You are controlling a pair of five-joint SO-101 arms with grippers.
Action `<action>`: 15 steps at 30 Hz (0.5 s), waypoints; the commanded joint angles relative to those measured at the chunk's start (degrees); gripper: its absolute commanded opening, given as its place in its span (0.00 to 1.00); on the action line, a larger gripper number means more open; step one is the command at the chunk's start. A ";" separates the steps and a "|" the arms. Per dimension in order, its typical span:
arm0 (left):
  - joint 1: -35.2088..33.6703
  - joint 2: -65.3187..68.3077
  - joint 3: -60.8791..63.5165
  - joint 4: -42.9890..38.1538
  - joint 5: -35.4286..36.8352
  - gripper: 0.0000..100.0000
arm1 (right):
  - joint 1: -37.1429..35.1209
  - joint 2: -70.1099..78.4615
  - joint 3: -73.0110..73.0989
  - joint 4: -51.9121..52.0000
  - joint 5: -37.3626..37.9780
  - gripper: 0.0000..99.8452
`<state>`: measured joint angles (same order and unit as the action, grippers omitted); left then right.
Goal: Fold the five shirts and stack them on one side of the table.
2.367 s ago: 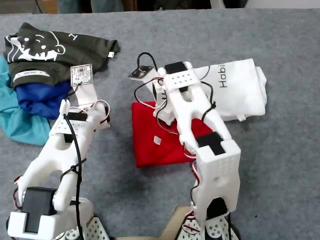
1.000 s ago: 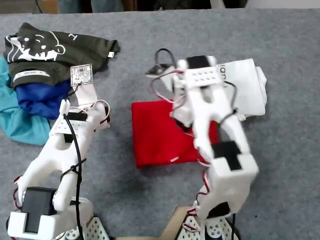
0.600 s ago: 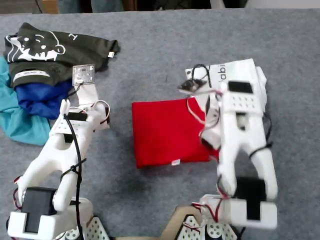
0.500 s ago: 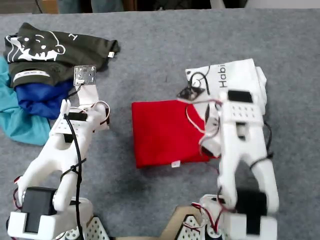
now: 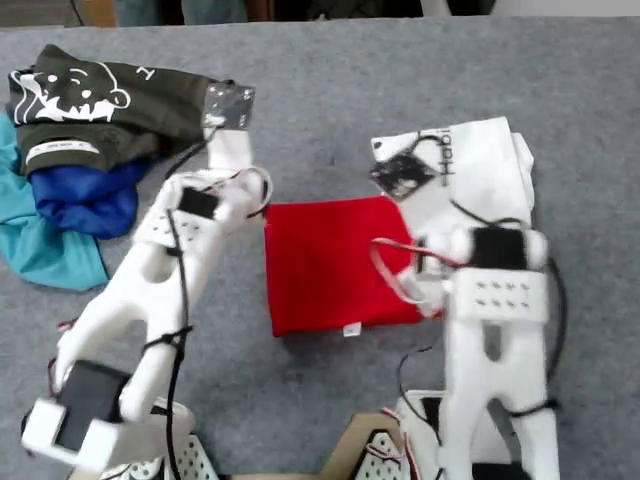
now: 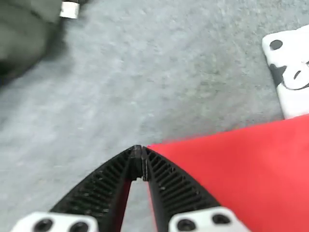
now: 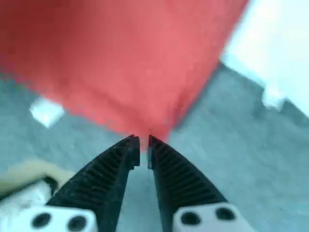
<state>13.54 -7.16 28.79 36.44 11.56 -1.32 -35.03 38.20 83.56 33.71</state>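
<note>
Left gripper: jaws closed tip to tip, nothing between them. The tips sit at a corner of the folded red shirt. Beyond the tips is bare grey table, then the white shirt on one side and the dark green shirt on the other.

Right gripper: jaws drawn to a thin slit, empty, just short of another red shirt corner. The white shirt lies farther on.

Grey felt-like bench underlies everything. Tan board piece at 6 o'clock edge. Orange-brown strip beyond bench, 11 o'clock.
</note>
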 commanded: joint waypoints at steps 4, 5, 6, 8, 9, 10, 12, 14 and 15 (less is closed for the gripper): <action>3.12 16.18 -9.01 -5.54 -0.26 0.03 | -0.35 9.71 9.63 -14.77 -7.30 0.05; 3.12 19.16 -10.77 -5.63 -0.44 0.03 | 1.49 10.77 10.68 -15.47 -7.30 0.05; 2.86 21.89 -12.53 -5.63 -0.44 0.03 | 3.52 11.47 11.47 -16.53 -7.21 0.05; 2.68 26.37 -15.87 -5.27 -0.44 0.03 | 6.86 12.09 12.79 -18.73 -6.51 0.05; 2.68 28.31 -17.19 -5.01 -0.44 0.03 | 7.74 12.00 13.32 -19.78 -5.45 0.05; 2.68 29.27 -18.95 -3.78 -0.70 0.03 | 7.65 11.82 13.58 -20.48 -4.48 0.05; 2.86 29.36 -21.05 -0.88 -1.49 0.03 | 7.03 10.95 13.41 -20.75 -3.52 0.05; 3.21 29.36 -21.58 0.70 -2.46 0.03 | 6.24 8.84 13.14 -19.69 -2.55 0.05; 3.38 29.27 -21.85 1.32 -2.99 0.03 | 6.24 7.25 13.05 -18.73 -1.76 0.05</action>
<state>16.26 22.37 10.24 36.09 9.98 5.01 -24.04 51.74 63.96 30.29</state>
